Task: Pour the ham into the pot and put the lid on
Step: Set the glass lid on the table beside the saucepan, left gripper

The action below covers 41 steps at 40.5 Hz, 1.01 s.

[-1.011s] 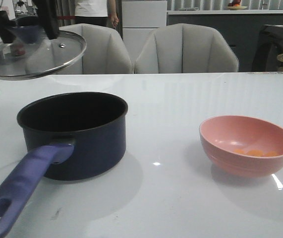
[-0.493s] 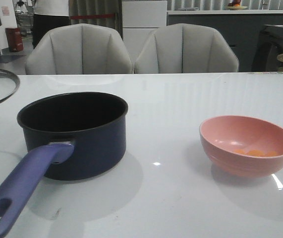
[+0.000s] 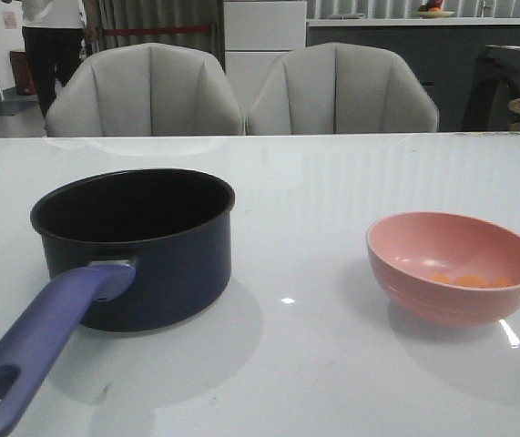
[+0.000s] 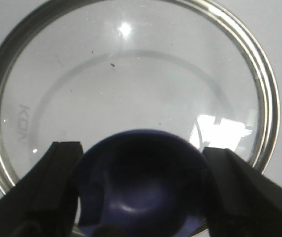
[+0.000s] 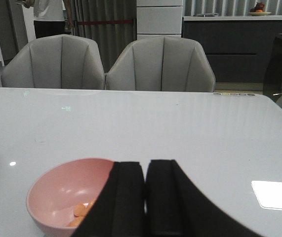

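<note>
1. Left gripper [image 4: 141, 187] clamped on lid [image 4: 131, 84] knob; glass spreads directly beneath the fingers.
2. Right gripper [image 5: 145, 197] closed, empty; ham [image 5: 81, 211] in pink bowl [image 5: 57, 190] just beyond its fingertips.
3. Pot [image 3: 137, 246] open, empty. Pouring and covering both remain.

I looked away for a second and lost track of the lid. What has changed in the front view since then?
The lid moved left, out of the front view. The left wrist view shows the left gripper holding its blue knob between the jaws. The pot, the pink bowl and the ham in it stayed put.
</note>
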Each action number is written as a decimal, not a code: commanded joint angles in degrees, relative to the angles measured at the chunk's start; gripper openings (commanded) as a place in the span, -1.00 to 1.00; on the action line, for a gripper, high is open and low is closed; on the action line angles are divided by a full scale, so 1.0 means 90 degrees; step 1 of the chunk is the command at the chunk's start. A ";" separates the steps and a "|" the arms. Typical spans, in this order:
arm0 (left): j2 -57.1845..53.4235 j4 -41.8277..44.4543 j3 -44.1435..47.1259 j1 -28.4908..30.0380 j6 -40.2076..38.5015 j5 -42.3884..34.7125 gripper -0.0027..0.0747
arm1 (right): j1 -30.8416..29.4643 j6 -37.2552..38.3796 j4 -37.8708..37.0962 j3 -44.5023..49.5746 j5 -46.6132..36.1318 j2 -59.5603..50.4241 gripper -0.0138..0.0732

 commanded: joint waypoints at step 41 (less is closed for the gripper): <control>0.0172 0.0014 0.0722 0.0092 0.0209 -0.1191 0.68 | -0.0023 0.0001 -0.0054 0.0065 -0.0528 -0.0125 -0.31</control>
